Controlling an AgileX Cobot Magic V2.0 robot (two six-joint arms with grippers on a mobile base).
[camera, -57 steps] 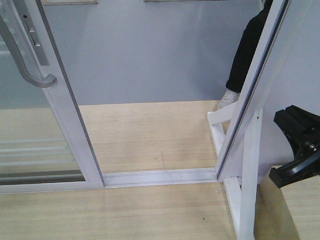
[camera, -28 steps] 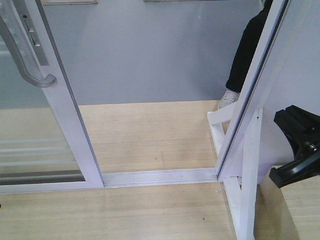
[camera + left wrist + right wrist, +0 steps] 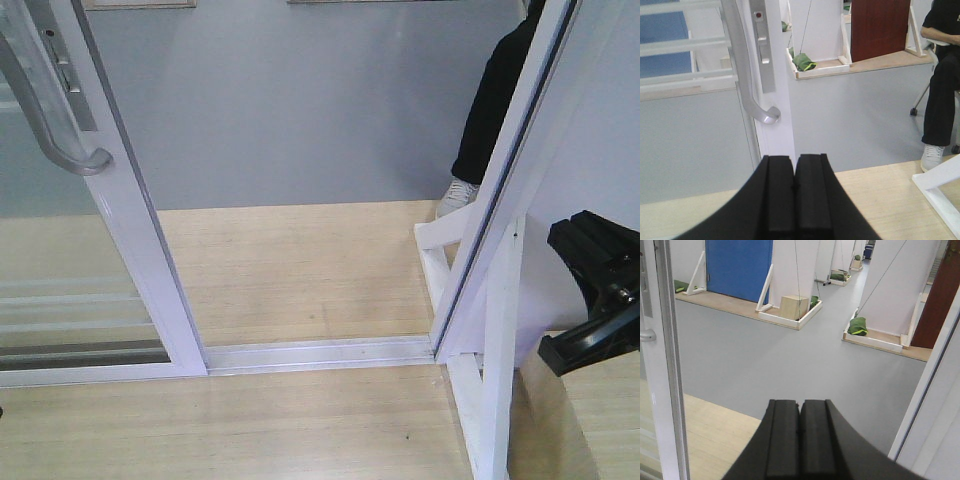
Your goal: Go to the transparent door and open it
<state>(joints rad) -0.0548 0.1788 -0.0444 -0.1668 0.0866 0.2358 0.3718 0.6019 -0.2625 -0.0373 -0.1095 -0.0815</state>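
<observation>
Both sets of jaws were pressed together with nothing between them. The left gripper (image 3: 795,195) pointed at the white stile of the transparent door (image 3: 135,240), and the curved silver-grey pull handle (image 3: 747,75) rose just above and a little to the left of its tips, near but not touching. Above the tips and slightly right of the handle ran the narrow lock plate (image 3: 761,47). The right gripper (image 3: 800,440) looked out through open air: ahead of it lay the grey floor beyond the doorway, the door's edge stood well off to its left, and the fixed frame post (image 3: 500,200) slanted past on its right.

Against the front view of a second ago, the change was small — the door's stile and handle, the floor track (image 3: 320,352), the frame post and the white slanted brace (image 3: 498,380) kept their places. So the panel itself seemed to be still, the gap staying the same, and neither gripper could be seen touching it.

Judged from the wide opening between stile and post, the door was largely open — the task looked close to finished. A seated person's dark trouser leg and white shoe (image 3: 457,195) showed beyond the opening, well clear of the jaws.
</observation>
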